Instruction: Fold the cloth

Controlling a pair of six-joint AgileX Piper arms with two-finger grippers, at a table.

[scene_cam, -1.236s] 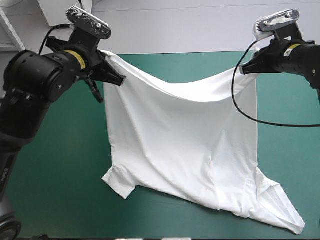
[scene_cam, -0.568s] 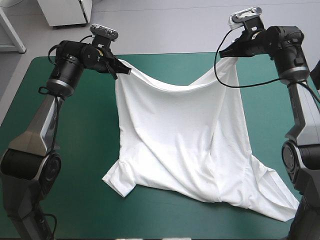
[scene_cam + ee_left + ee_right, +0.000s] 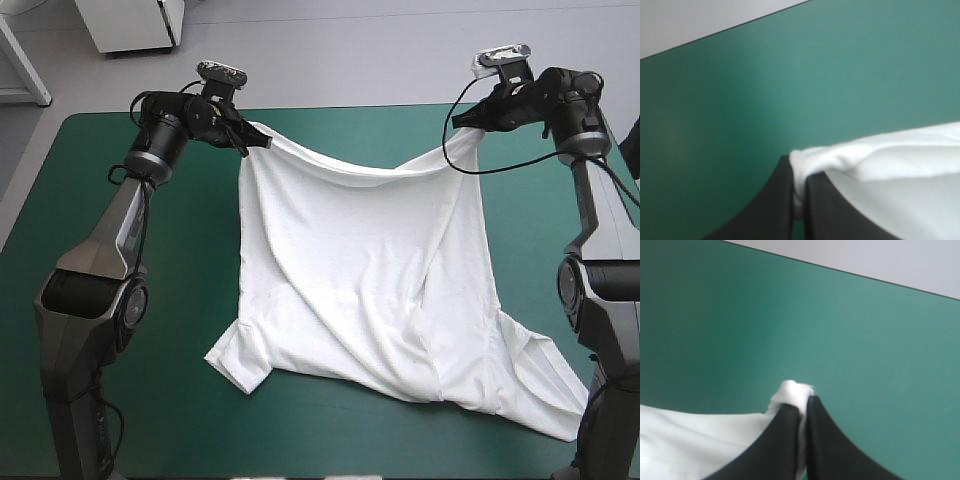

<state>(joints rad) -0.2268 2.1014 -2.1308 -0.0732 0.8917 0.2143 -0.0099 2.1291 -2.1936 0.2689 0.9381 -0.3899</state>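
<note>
The white T-shirt (image 3: 370, 280) hangs stretched between both grippers near the table's far edge, its hem sagging in the middle. The sleeve end trails on the teal-green cover toward the near side. My left gripper (image 3: 252, 140) is shut on the hem's left corner. In the left wrist view a white fold (image 3: 840, 157) is pinched between the black fingers (image 3: 775, 205). My right gripper (image 3: 468, 122) is shut on the hem's right corner. The right wrist view shows a small white tuft (image 3: 790, 392) sticking out past the fingertips (image 3: 815, 440).
The teal-green table (image 3: 120, 400) lies bare to the left of the shirt and along the near edge. The table's far edge (image 3: 350, 107) runs just beyond both grippers. A sleeve (image 3: 235, 365) and the other sleeve (image 3: 555, 400) rest on the cover.
Both arms have carried the hem away toward the table's far edge and lower. The shirt has been drawn along the cover with them and lies flatter than before.
</note>
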